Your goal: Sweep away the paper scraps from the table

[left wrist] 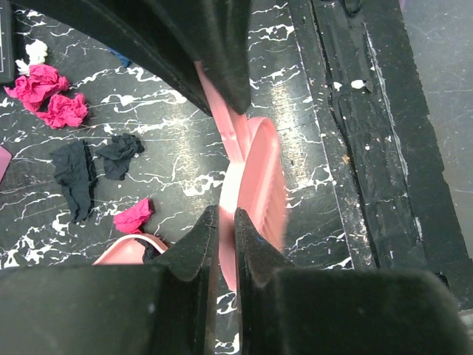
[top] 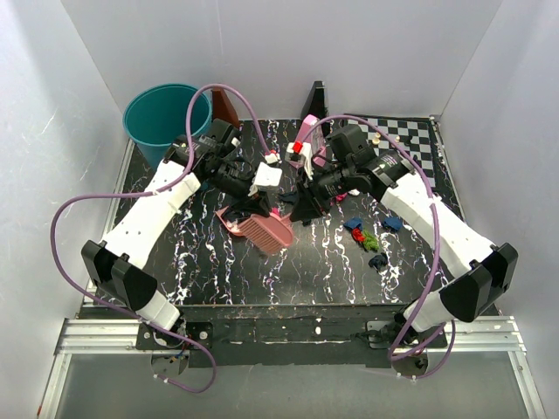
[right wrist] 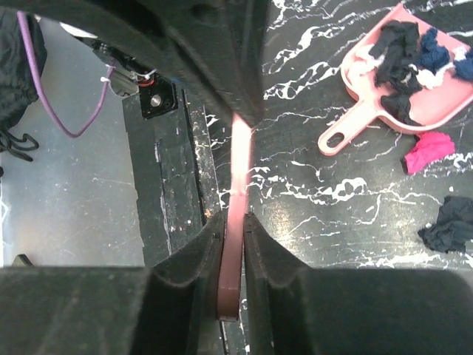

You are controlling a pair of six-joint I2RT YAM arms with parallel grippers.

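Note:
A pink brush (top: 269, 231) is held up above the black veined table (top: 323, 275). My left gripper (top: 259, 202) is shut on the brush's back (left wrist: 255, 185), its bristles to one side. My right gripper (top: 302, 208) is shut on the brush's thin handle (right wrist: 238, 170), near its end. A pink dustpan (right wrist: 414, 103) beside the brush holds dark, white and blue scraps. Loose paper scraps lie around: blue (top: 354, 224), red (top: 358, 236), green (top: 370, 239), dark (top: 377, 260). The left wrist view shows magenta wads (left wrist: 44, 85) and dark scraps (left wrist: 77, 177).
A teal bucket (top: 166, 118) stands at the back left. A chessboard (top: 406, 140) lies at the back right. A white box (top: 268, 175) and pink-and-white items (top: 306, 144) sit behind the grippers. The table's near edge (left wrist: 362, 148) runs well clear of the brush.

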